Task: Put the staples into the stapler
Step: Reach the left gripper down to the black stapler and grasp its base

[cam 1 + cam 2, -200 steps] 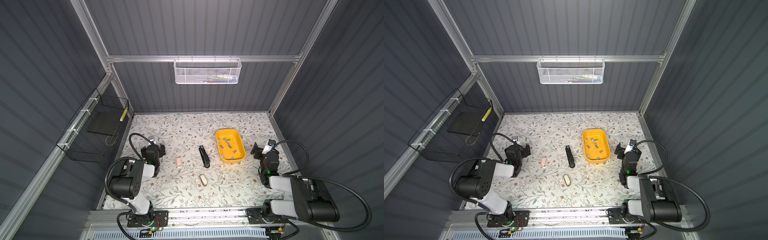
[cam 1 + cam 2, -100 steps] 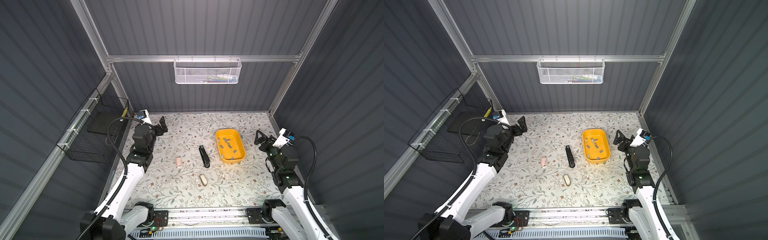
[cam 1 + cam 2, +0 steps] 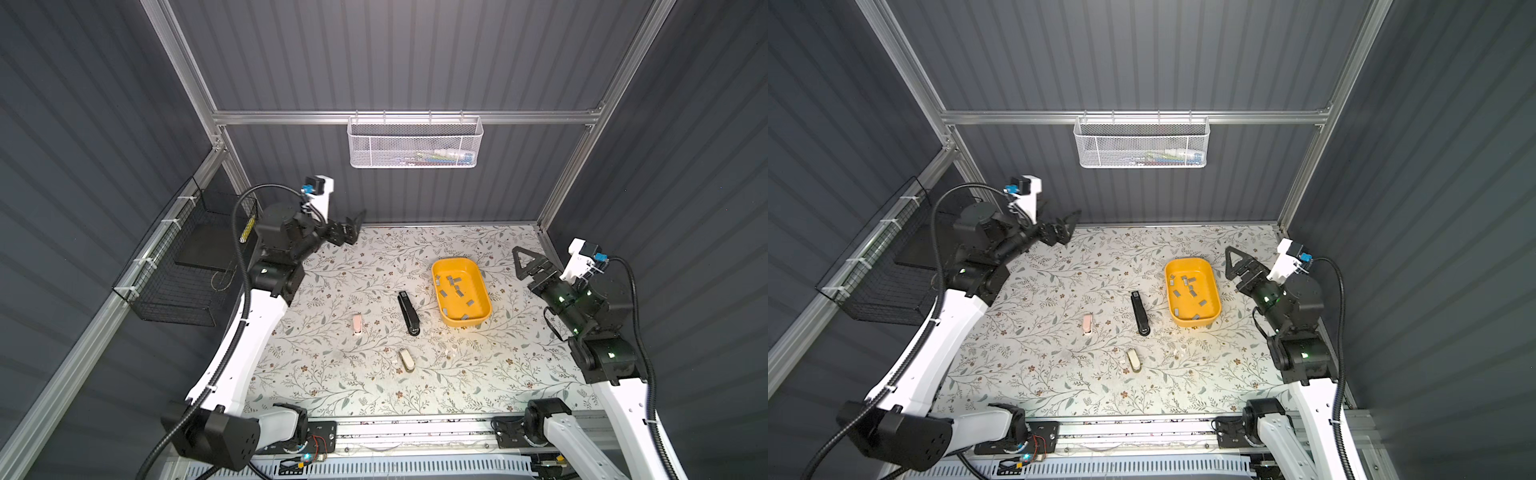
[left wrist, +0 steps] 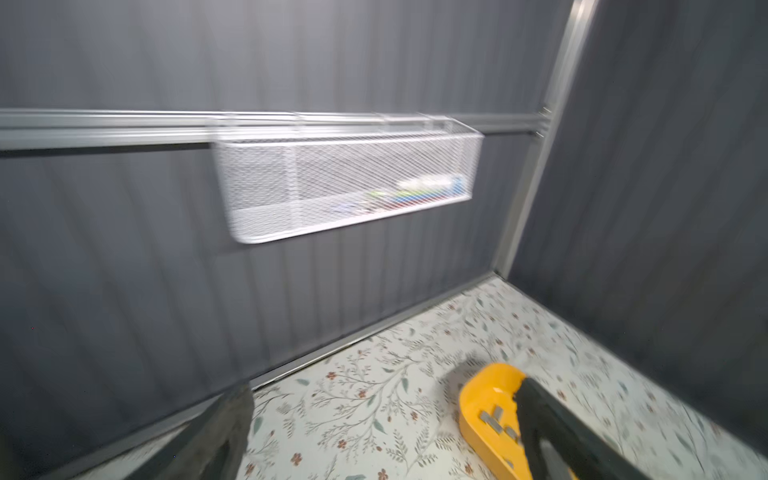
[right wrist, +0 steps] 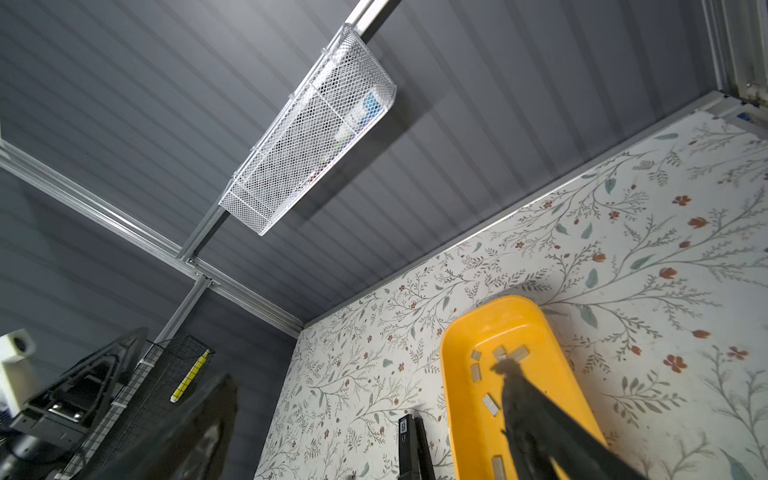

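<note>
Since rising from folded pose, left fingers (image 3: 357, 217), right fingers (image 3: 530, 254) spread, empty.

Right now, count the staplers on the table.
3: long black stapler beside the yellow tray, small pink stapler to its left, small beige stapler nearer the front edge.

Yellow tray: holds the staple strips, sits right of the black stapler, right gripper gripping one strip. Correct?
Not the grip. The right gripper holds nothing: its jaws stand open in the air beside the yellow tray, as both top views show. The staple strips do lie in the tray, right of the black stapler.
</note>
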You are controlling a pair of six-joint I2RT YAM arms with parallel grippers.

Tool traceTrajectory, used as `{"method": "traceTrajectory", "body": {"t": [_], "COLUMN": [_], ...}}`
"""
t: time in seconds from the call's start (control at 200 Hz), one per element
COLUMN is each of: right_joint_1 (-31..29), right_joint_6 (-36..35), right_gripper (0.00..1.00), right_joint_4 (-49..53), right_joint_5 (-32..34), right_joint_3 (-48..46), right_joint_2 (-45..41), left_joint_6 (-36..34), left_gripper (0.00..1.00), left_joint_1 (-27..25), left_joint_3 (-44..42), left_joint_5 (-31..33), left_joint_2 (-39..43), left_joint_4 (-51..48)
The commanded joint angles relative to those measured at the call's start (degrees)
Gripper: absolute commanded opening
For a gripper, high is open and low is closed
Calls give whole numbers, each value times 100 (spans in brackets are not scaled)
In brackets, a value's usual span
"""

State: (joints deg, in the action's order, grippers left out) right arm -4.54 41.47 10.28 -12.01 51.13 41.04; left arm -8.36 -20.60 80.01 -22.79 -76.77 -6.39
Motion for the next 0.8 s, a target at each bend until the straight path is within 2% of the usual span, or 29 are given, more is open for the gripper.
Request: {"method": "traceTrajectory", "body": {"t": [0.0, 0.065, 0.11, 0.145, 0.25, 0.345, 0.465, 0.575, 0.795], "right_joint_1": [-52, -56, -60, -96, -293, -586, -865, -900, -918], "right_joint_6": [-480, -372, -373, -410, -388, -597, -755, -746, -742], "right_gripper": [99, 99, 99, 99, 99, 99, 99, 99, 99], "right_joint_4": [268, 234, -73, -344, -571, -418, -230, -290, -163], "right_joint_5": [1, 148, -76, -203, 65, 277, 537, 538, 420], "right_joint_3": [-119, -399, -677, -891, -1189, -991, -830, -865, -768], "right_joint_2": [218, 188, 119, 61, -5, 195, 300, 347, 357], "left_joint_6": [-3114, -4326, -4981, -5328, -6142, -6551, -6886, -7011, -7110], "left_gripper": [92, 88, 83, 80, 75, 73, 71, 70, 69], "left_joint_1": [-898, -1209, -1328, -1362, -1571, -1810, -2121, -2259, -2420], "left_joint_3": [50, -67, -125, -158, -148, 50, 187, 188, 436], "left_joint_5": [-1012, -1018, -964, -905, -501, -249, 222, 351, 1078], "left_joint_2": [-745, -1020, -1183, -1313, -1685, -2135, -2517, -2745, -3200], "left_joint_4": [-1729, -2296, -2657, -2852, -3293, -3834, -3905, -3822, -3879]}}
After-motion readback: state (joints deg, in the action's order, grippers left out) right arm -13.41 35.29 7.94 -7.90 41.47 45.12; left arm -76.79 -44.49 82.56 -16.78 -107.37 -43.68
